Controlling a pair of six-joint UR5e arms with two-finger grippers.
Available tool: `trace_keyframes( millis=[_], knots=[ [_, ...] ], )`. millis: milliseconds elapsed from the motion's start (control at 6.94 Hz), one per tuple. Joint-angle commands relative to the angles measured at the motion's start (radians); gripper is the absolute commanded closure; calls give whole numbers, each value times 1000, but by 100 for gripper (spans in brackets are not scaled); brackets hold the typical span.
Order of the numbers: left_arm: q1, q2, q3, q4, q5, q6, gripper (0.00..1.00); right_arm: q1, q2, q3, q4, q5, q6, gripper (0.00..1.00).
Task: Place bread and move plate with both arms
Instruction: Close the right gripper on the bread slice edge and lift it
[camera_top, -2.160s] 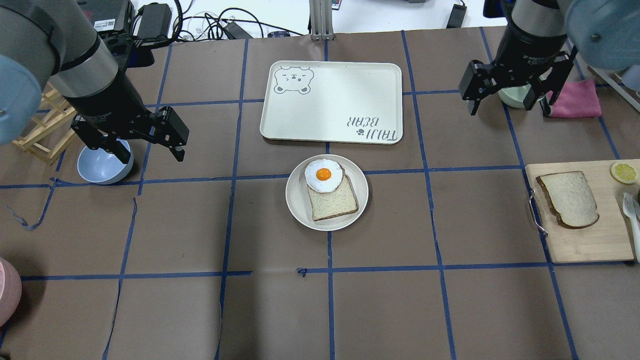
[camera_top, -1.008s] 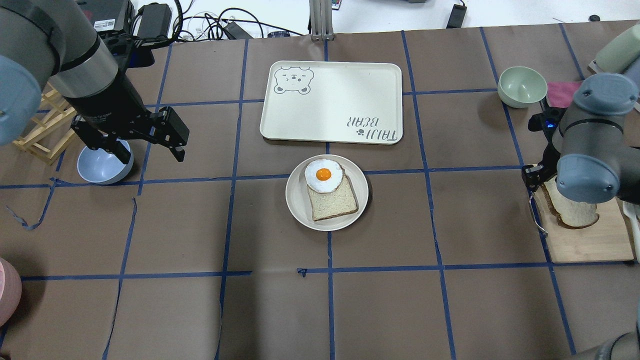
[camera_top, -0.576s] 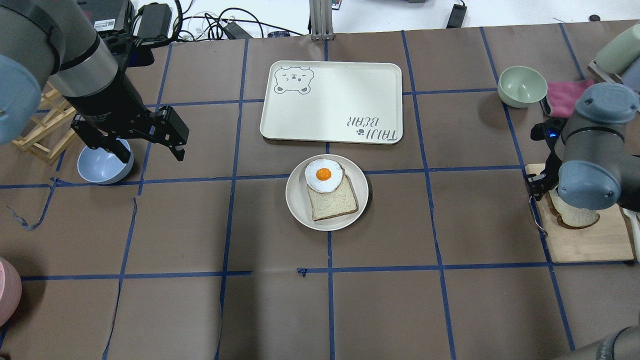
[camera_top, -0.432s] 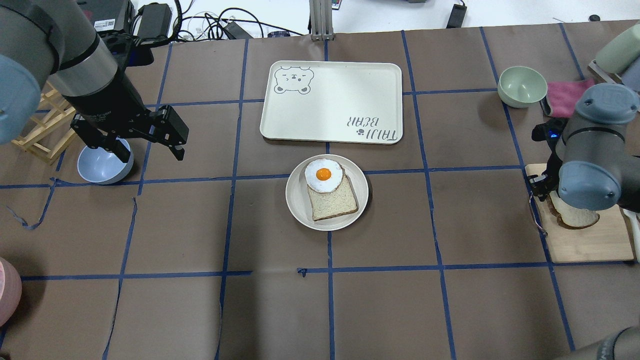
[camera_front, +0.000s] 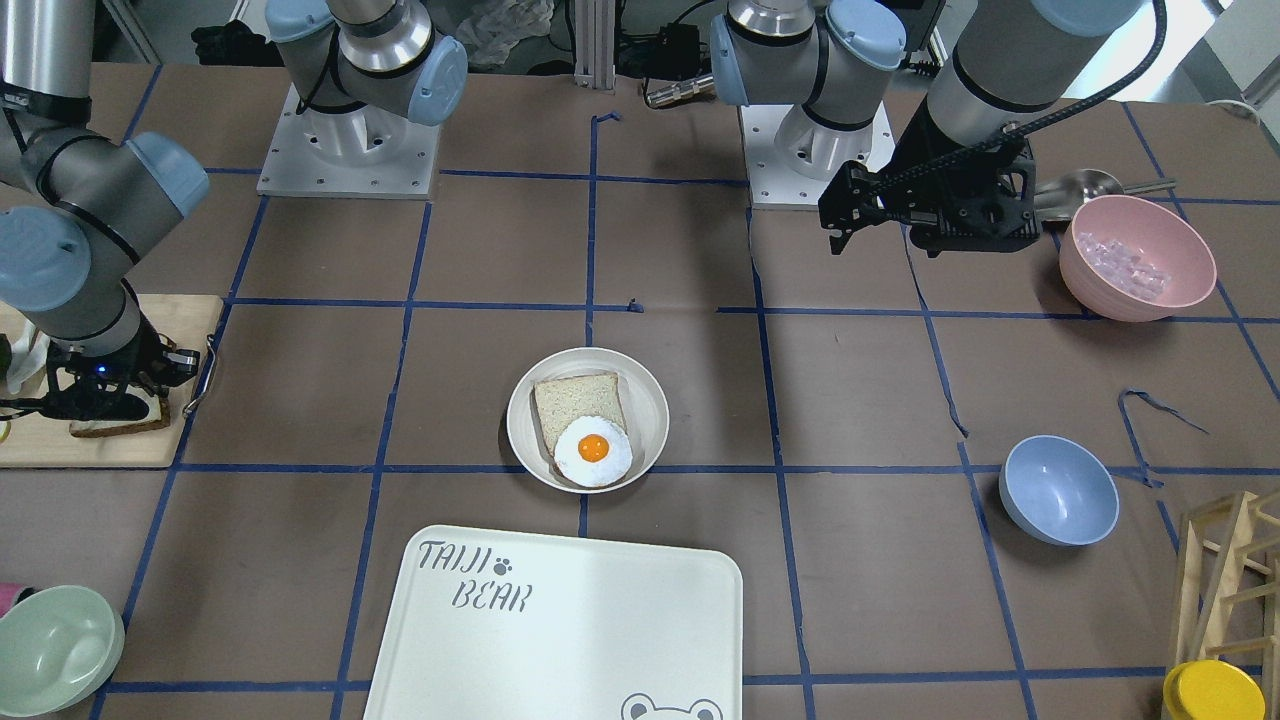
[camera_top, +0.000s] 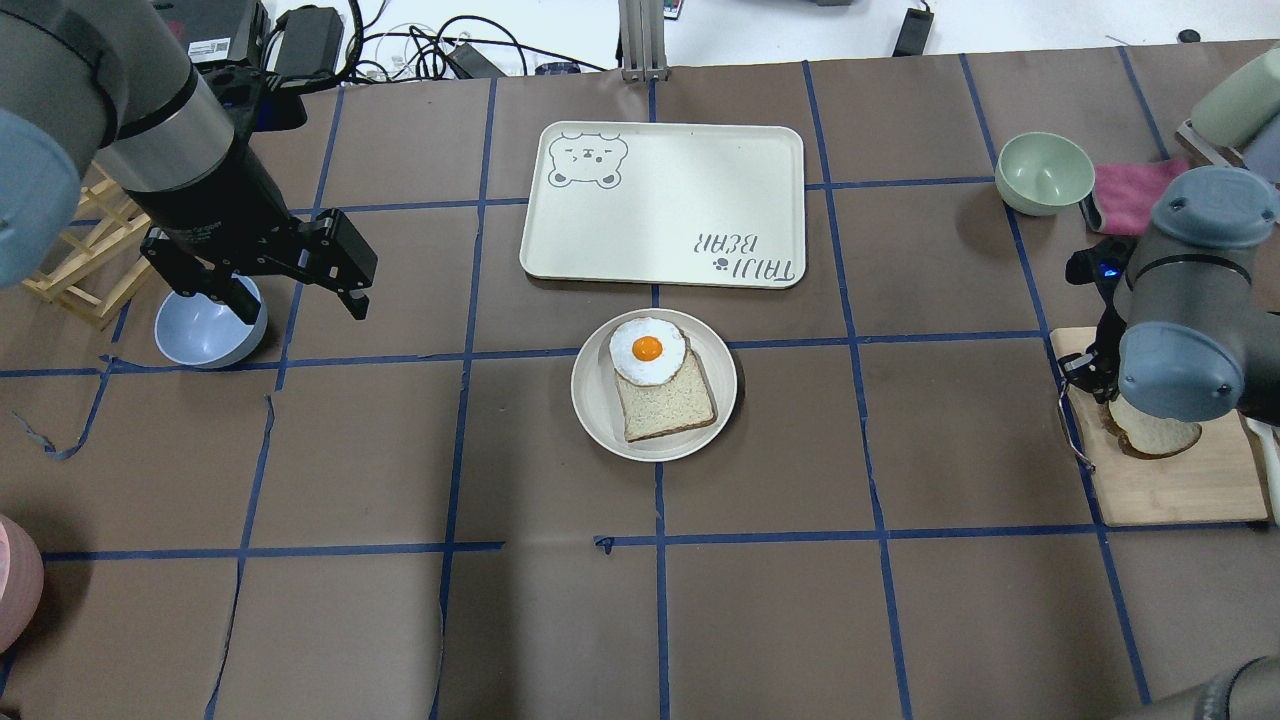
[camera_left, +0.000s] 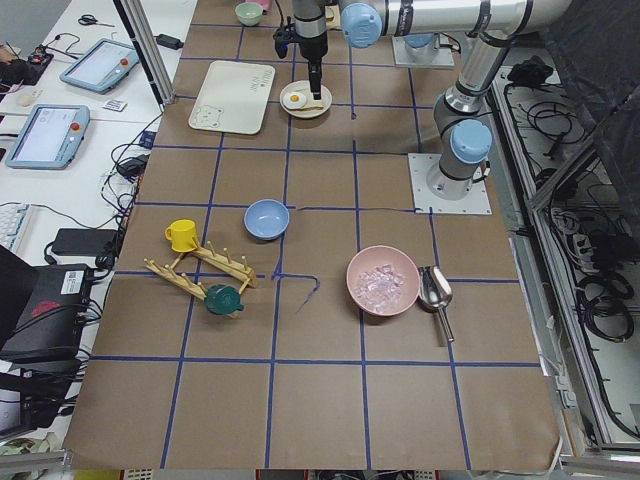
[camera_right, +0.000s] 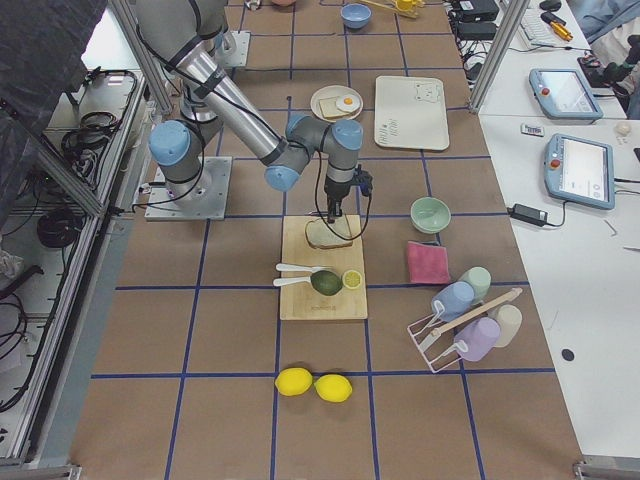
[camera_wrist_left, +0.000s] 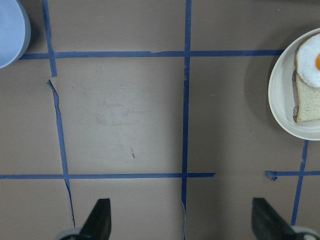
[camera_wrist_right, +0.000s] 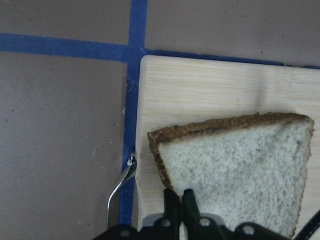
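Pinching the left edge of the bread (camera_wrist_right: 240, 165), the right gripper (camera_wrist_right: 181, 200) holds its fingers nearly closed over the wooden board (camera_wrist_right: 200, 90), slice apparently not yet lifted. The plate (camera_top: 600, 420), carrying an egg-topped slice, sits well apart from the left gripper (camera_wrist_left: 181, 210), fingers spread; placing and moving both remain.

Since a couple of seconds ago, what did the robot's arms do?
The right arm swung from above the green bowl down to the wooden board. Its right pincer, open before, is now shut at the edge of the bread; I cannot tell if it grips it. The left pincer stayed open in place, and the plate with its egg-topped slice did not move.
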Motion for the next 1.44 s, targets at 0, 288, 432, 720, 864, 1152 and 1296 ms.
trace_keyframes(
  millis=[0, 288, 432, 720, 864, 1152, 1296],
  knots=[
    [0, 0, 0, 0, 0, 0, 0, 0, -16, -1, 14, -3, 2, 100],
    [0, 0, -1, -1, 0, 0, 0, 2, -74, -7, 14, -4, 11, 100],
    [0, 0, -1, -1, 0, 0, 0, 2, -75, -7, 14, -4, 11, 100],
    [0, -2, -1, -1, 2, 0, 0, 11, -94, -29, 20, -21, 23, 100],
    [0, -2, -1, -1, 2, 0, 0, 21, -126, -58, 102, -21, 88, 100],
    [0, 0, -1, -1, 2, 0, 0, 159, -141, -198, 296, -46, 232, 100],
    [2, 0, -1, -1, 2, 0, 0, 242, -136, -308, 442, -62, 337, 100]
  ],
)
